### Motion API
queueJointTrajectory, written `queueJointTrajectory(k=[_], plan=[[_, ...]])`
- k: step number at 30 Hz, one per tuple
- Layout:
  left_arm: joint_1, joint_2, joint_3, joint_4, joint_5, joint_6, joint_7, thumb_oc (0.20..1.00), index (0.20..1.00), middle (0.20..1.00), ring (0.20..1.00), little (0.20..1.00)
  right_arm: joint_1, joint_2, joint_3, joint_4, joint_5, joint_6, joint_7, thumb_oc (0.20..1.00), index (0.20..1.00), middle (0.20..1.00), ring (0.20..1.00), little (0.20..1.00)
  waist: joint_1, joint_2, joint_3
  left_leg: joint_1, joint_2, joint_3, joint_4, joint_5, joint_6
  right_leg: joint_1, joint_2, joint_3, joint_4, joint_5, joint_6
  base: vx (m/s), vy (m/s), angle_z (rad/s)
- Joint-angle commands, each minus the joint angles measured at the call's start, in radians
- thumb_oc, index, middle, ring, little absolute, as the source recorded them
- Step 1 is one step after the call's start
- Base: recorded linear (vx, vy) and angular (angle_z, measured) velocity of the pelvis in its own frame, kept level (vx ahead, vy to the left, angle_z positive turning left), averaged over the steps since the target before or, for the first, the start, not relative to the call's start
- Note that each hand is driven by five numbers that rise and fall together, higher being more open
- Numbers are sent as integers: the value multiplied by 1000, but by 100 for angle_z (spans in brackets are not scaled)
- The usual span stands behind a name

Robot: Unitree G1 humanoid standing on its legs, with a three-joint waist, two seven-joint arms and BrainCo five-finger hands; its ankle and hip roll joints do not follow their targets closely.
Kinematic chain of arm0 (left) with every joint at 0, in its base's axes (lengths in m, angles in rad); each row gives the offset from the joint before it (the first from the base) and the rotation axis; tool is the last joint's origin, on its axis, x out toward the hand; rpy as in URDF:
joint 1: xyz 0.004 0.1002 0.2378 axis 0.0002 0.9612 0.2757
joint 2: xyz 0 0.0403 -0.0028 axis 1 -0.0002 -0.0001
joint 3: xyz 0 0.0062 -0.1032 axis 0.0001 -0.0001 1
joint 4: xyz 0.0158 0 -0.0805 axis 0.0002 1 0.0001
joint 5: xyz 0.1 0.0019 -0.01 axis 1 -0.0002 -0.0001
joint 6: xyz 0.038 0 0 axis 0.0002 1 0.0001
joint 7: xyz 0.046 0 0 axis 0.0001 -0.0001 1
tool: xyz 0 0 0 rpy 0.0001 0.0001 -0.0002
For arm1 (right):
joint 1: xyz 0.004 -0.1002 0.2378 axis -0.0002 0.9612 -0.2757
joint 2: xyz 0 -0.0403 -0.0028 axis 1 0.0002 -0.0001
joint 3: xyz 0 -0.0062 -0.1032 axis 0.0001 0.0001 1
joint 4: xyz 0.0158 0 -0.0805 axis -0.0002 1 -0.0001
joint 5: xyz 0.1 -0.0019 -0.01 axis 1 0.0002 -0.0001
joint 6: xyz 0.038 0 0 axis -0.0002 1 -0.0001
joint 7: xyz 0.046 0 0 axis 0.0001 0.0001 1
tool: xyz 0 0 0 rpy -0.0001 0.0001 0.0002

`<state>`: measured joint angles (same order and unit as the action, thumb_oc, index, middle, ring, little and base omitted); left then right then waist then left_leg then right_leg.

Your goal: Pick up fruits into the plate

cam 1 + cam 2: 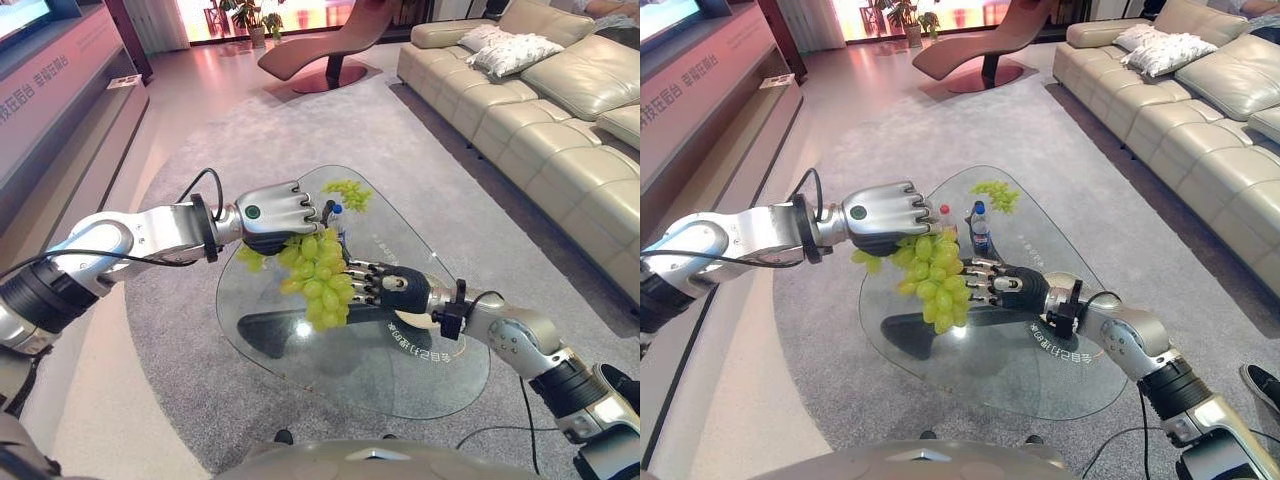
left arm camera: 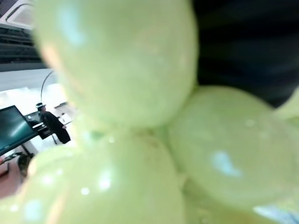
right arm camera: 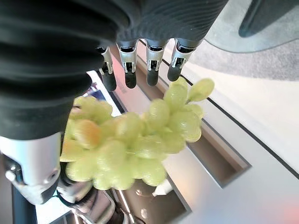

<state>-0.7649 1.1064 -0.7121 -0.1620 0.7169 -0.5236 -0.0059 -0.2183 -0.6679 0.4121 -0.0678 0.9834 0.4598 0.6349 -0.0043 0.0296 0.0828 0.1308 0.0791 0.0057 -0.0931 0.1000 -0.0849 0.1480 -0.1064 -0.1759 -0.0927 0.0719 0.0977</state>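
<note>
Grapes (image 2: 140, 116) crowd my left wrist camera. My left hand (image 1: 275, 215) has its fingers curled over the top of that bunch, hanging it above the glass table (image 1: 440, 380) near the middle. My right hand (image 1: 385, 285), fingers straight, touches the bunch's side. Another bunch (image 1: 348, 193) lies at the far edge, bottles (image 1: 980, 228) beside it. White lettering near the table's right edge is unreadable.
</note>
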Motion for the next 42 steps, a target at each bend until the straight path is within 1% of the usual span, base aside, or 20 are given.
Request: queueJointTrajectory(k=[1,4,14,19,29,34,38,42], plan=[[-139,0,-1,8,-93,35,17,200,200,200,200,200,-77,23,15,-72,70,-35,-1,1000,1000,1000,1000,1000,6,-40,-13,62,-88,78,26,-163,52,34,2,-24,22,-68,25,0,0,0],[-147,-19,0,-2,-104,39,-4,200,200,200,200,200,-86,37,38,-75,44,-45,2,1000,1000,1000,1000,1000,5,-39,-14,61,-88,78,25,-161,52,32,2,-19,22,-67,25,0,0,0],[-164,-52,-10,-5,-132,65,-51,200,200,200,200,200,-116,57,89,-111,26,-37,3,1000,1000,1000,1000,1000,3,-38,-11,61,-90,73,28,-164,55,31,7,-1,22,-70,23,0,0,0],[-166,-62,-10,-1,-131,58,-55,200,200,200,200,200,-125,74,110,-131,29,-33,1,1000,1000,1000,1000,1000,6,-38,-9,62,-93,66,30,-166,57,32,9,5,22,-71,22,0,0,0],[-181,-77,-24,-5,-125,65,-66,200,200,200,200,200,-145,85,141,-161,62,-26,-13,1000,1000,1000,1000,1000,7,-36,-7,61,-91,67,29,-165,56,31,11,9,21,-72,22,0,0,0],[-168,-79,-15,-8,-117,48,-66,200,200,200,200,200,-143,92,147,-167,71,-28,-14,1000,1000,1000,1000,1000,9,-36,-7,64,-93,64,27,-163,57,32,12,11,20,-71,21,0,0,0],[-159,-102,-23,-14,-106,28,-64,200,200,200,200,200,-150,130,171,-169,126,-25,-19,1000,1000,1000,1000,1000,14,-36,-4,64,-93,60,26,-164,58,33,13,10,19,-72,20,0,0,0],[-159,-131,-34,-9,-97,32,-68,200,200,200,200,200,-159,175,200,-159,143,-19,-32,1000,1000,1000,1000,1000,19,-36,-4,66,-93,57,26,-166,59,36,13,10,18,-74,20,0,0,0]])
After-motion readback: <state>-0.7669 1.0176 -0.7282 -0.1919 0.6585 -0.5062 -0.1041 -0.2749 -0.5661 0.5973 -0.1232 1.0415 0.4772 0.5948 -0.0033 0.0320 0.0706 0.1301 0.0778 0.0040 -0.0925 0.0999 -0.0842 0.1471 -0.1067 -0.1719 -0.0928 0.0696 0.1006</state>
